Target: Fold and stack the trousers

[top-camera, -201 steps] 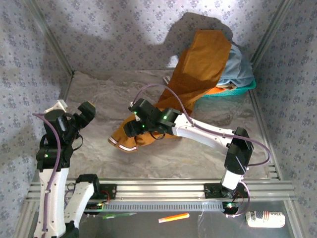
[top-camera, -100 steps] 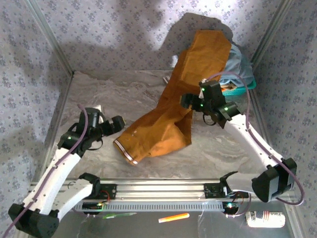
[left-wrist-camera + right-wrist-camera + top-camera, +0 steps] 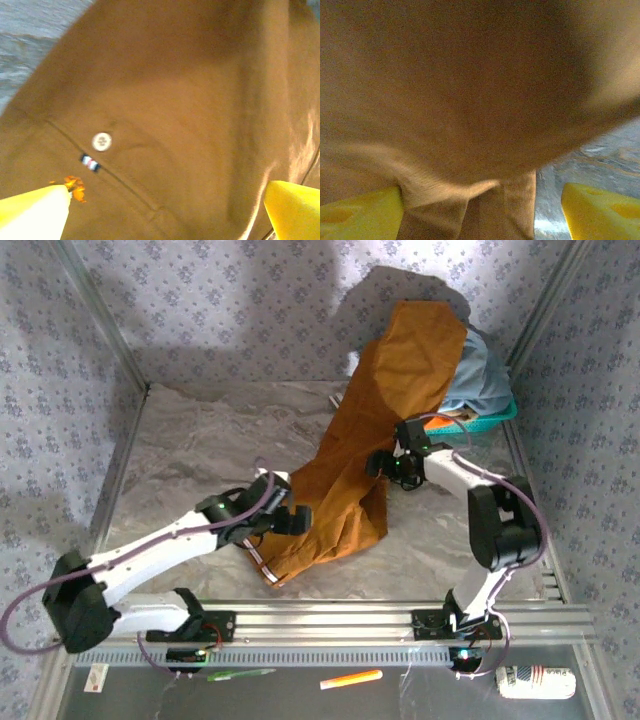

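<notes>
Over the trousers (image 3: pixel 345 490), the left end effector (image 3: pixel 298 519) gapes wide.

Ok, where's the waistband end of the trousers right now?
In the top view, the waistband lies on the table near its centre, at the near-left end of the trousers, right beside the open left gripper.
</notes>
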Tool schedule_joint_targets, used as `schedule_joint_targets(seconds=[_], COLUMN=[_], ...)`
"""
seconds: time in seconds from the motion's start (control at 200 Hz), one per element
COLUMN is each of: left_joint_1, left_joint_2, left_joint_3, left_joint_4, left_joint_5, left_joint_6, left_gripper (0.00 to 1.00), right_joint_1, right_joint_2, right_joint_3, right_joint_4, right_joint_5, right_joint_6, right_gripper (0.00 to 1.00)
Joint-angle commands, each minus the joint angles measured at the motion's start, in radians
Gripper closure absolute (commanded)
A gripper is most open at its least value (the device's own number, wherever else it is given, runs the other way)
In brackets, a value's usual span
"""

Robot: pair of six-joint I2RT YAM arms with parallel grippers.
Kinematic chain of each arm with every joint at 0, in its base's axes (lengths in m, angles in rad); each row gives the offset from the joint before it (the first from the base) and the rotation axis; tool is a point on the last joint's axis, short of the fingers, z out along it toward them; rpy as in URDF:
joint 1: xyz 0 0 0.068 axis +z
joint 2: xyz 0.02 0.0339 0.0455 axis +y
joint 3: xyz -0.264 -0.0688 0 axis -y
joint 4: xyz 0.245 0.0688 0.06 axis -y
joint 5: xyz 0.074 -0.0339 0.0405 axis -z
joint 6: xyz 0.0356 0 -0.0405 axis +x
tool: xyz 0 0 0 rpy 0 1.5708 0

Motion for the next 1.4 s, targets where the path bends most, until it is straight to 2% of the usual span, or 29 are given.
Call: schedule_joint_targets(seconds=[0.0, 0.12, 0.16, 0.21, 0.25, 0.29, 0.385, 0.485, 0.645, 0.829, 0.964, 1.039, 1.144, 1.249, 1.314, 1.364, 1.394], left_joint_1=[-0.080, -0.109, -0.109, -0.109, -0.109, -0.109, -0.109, -0.106, -0.055, 0.121, 0.275, 0.360, 0.463, 0.508, 0.527, 0.549, 0.564], left_joint_2=[0.033, 0.087, 0.100, 0.108, 0.111, 0.108, 0.082, 0.049, -0.026, -0.225, -0.377, -0.440, -0.473, -0.466, -0.459, -0.446, -0.438], left_joint_3=[0.019, -0.009, -0.029, -0.057, -0.076, -0.086, -0.104, -0.108, -0.100, -0.110, -0.093, -0.080, -0.063, -0.058, -0.065, -0.063, -0.062], left_joint_4=[0.050, 0.054, 0.065, 0.082, 0.089, 0.086, 0.073, 0.049, -0.038, -0.123, -0.211, -0.240, -0.250, -0.234, -0.211, -0.197, -0.187], left_joint_5=[-0.082, -0.112, -0.112, -0.115, -0.124, -0.135, -0.166, -0.209, -0.312, -0.338, -0.338, -0.314, -0.251, -0.240, -0.251, -0.253, -0.245], left_joint_6=[-0.001, -0.037, -0.051, -0.063, -0.073, -0.073, -0.068, -0.052, -0.046, -0.025, 0.002, 0.025, 0.036, 0.013, -0.003, -0.014, -0.018], left_gripper=[0.00, 0.00, 0.02, 0.08, 0.17, 0.33, 0.63, 1.00, 1.00, 1.00, 1.00, 1.00, 1.00, 1.00, 1.00, 1.00, 1.00], right_joint_1=[0.019, 0.033, 0.036, 0.035, 0.035, 0.035, 0.037, 0.062, 0.185, 0.494, 0.744, 0.829, 0.836, 0.776, 0.722, 0.678, 0.658], right_joint_2=[0.076, 0.131, 0.143, 0.152, 0.150, 0.139, 0.075, -0.032, -0.237, -0.388, -0.350, -0.268, -0.148, -0.048, 0.023, 0.074, 0.101], right_joint_3=[0.043, 0.068, 0.071, 0.072, 0.069, 0.064, 0.042, 0.014, -0.043, -0.033, 0.093, 0.215, 0.329, 0.407, 0.461, 0.507, 0.536], right_joint_4=[0.024, 0.015, 0.016, 0.016, 0.020, 0.017, 0.012, -0.012, -0.046, -0.111, -0.152, -0.186, -0.225, -0.244, -0.250, -0.261, -0.265], right_joint_5=[-0.010, 0.011, 0.009, -0.001, -0.004, -0.004, 0.007, 0.064, 0.213, 0.494, 0.681, 0.698, 0.670, 0.601, 0.532, 0.472, 0.444], right_joint_6=[0.003, -0.001, -0.001, -0.001, 0.000, 0.001, 0.004, 0.010, 0.040, 0.101, 0.128, 0.116, 0.119, 0.137, 0.134, 0.123, 0.119], right_gripper=[0.22, 0.34, 0.42, 0.57, 0.70, 0.80, 1.00, 1.00, 1.00, 1.00, 1.00, 1.00, 1.00, 1.00, 0.89, 0.63, 0.57])
